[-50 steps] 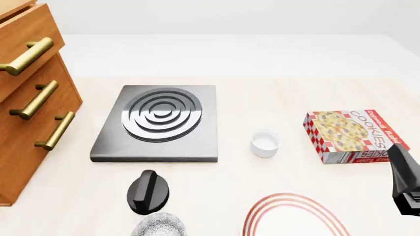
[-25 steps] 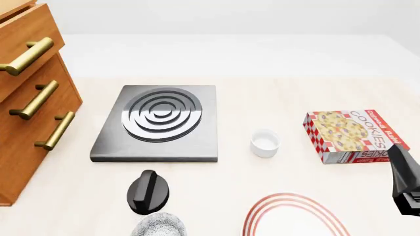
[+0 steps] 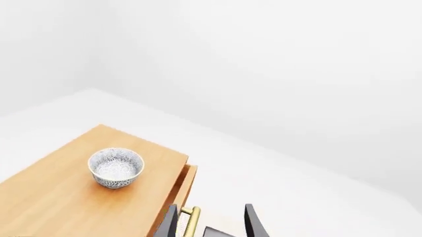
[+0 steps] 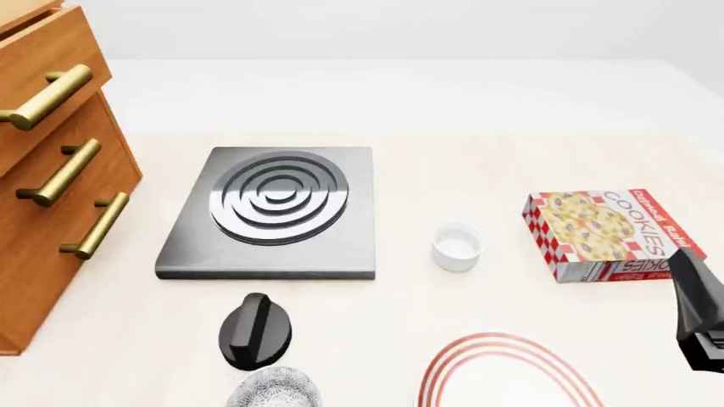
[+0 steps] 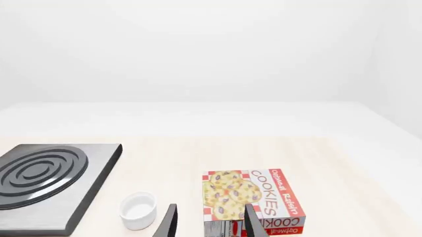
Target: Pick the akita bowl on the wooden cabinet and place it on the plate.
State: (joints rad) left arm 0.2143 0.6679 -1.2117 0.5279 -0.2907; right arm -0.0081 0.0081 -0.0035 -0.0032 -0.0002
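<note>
Unmoved since earlier frames. Right gripper parted, empty, over box reading "COOKIES". Left gripper parted; akita bowl ahead atop wooden cabinet.

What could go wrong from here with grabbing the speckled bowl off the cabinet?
A second speckled bowl sits on the table, so the wrong one might get picked. The target speckled round bowl sits on the orange-brown wooden cabinet, apart from the open left end effector; a clumsy approach could knock it.
</note>
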